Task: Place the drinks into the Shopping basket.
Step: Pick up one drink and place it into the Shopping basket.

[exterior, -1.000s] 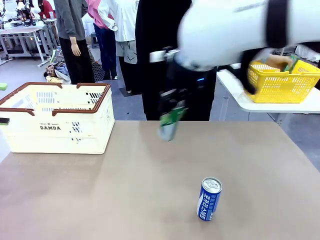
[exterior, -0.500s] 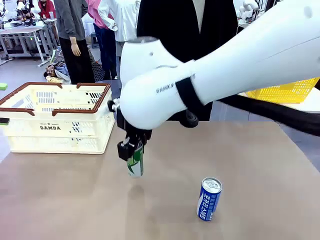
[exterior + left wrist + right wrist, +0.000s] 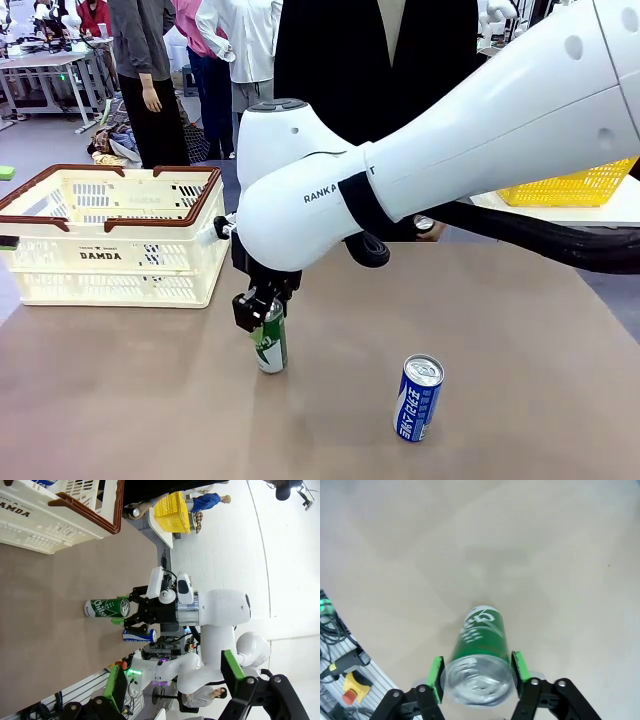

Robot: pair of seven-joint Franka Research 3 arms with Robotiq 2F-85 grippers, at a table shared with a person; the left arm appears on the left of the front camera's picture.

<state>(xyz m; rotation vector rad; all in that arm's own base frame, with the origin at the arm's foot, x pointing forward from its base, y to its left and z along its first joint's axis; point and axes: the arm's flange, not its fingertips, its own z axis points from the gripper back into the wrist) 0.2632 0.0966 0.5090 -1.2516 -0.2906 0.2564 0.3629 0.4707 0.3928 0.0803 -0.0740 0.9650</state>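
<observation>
2 cans stand outside the basket [image 3: 60, 270], both upright on the table [image 3: 520, 320]. Green can [image 3: 270, 346] is near the basket's right front corner, on the robot's side of it. Blue can [image 3: 420, 398] stands farther right of the basket, well apart from it. Right pincer [image 3: 477, 659] hangs over the green can's silver top, with 1 green pad [image 3: 437, 677] at each side. Both pads sit so close to the can's wall that I cannot tell whether they pinch it or stand just free. Left pincer [image 3: 170, 661] is spread wide and holds nothing, and it looks past the basket's DAMDA side.
</observation>
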